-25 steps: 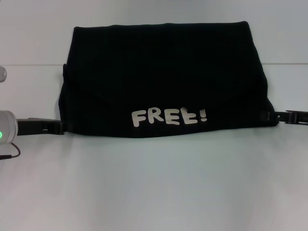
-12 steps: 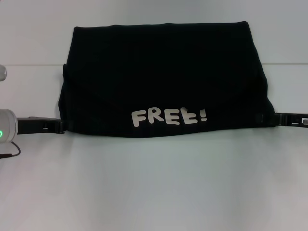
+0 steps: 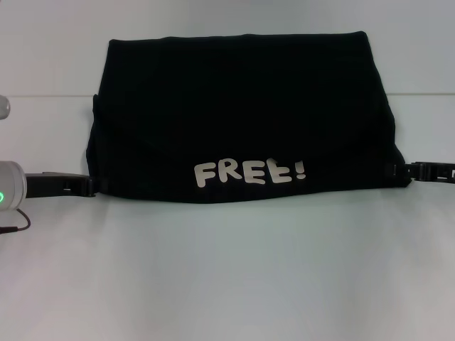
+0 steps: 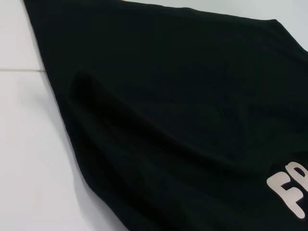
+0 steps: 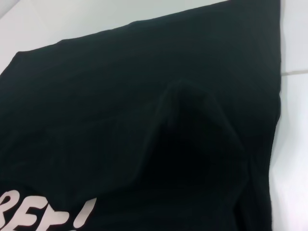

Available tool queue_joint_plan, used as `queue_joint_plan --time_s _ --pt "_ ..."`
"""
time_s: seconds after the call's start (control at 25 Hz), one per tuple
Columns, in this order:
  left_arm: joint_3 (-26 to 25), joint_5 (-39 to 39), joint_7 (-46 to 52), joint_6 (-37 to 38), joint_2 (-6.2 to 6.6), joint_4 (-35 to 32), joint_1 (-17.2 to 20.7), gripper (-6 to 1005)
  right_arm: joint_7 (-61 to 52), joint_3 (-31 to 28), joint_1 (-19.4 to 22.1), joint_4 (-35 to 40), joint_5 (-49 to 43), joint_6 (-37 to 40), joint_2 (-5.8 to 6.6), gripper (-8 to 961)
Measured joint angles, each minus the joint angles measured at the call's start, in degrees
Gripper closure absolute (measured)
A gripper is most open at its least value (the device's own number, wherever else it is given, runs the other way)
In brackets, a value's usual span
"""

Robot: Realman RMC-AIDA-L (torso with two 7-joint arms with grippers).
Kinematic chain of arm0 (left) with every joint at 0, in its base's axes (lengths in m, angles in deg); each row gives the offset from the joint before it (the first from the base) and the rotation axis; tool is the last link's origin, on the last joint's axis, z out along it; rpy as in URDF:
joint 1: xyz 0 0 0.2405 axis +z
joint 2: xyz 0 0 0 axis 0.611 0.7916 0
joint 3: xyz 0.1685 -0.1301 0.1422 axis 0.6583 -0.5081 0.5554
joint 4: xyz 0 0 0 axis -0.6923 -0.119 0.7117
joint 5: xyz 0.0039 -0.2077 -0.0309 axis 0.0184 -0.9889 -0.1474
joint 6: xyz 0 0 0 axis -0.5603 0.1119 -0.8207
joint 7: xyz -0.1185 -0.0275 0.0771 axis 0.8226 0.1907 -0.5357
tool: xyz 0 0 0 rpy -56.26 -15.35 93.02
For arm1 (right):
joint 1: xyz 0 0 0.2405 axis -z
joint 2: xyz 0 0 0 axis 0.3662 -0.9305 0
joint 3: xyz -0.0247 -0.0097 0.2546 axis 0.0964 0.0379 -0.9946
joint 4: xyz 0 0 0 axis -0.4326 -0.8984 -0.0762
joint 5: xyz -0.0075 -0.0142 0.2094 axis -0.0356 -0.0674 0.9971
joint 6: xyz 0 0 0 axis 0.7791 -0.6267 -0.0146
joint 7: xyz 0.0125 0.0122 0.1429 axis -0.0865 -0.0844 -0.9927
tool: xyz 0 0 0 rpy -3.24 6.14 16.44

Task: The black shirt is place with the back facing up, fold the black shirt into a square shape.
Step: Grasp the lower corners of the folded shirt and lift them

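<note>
Lettering "FREE!" (image 3: 250, 172) sits along the near edge of the black shirt (image 3: 242, 106), which lies folded across the middle of the frame. At its lower left corner the left gripper (image 3: 91, 186) is unmoved; at the lower right corner the right gripper (image 3: 399, 172) has slid slightly outward since half a second ago. Whether either pincer is apart or together I cannot tell.

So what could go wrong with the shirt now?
1. The large black soft-fabric shirt with white "FREE!" lettering lies wider than deep, so it may end up a rectangle, not a square.
2. The left hand and right hand sit at its near corners; uneven pulling could skew the fold.
3. Bulges in both wrist views could become wrinkles.
</note>
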Motion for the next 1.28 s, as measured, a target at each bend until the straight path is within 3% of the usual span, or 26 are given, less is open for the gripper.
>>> queue_joint_plan --time_s 0.36,0.56,1.0,1.28 --pt "0.0 0.0 0.1 0.0 0.00 0.0 0.0 948 -0.4 0.3 -0.4 -1.7 -0.1 -2.2 0.07 310" --pt "0.0 0.0 0.0 -0.1 0.07 0.0 0.0 944 -0.1 0.3 -0.5 -2.5 0.0 -2.7 0.13 555" --pt "0.0 0.0 -0.1 -0.2 0.25 -0.1 0.0 934 0.5 -0.1 -0.2 -2.8 0.7 -3.5 0.15 950" --pt "-0.1 0.0 -0.1 -0.2 0.27 -0.3 -0.1 927 1.7 -0.2 1.4 -2.5 4.1 -2.9 1.63 940"
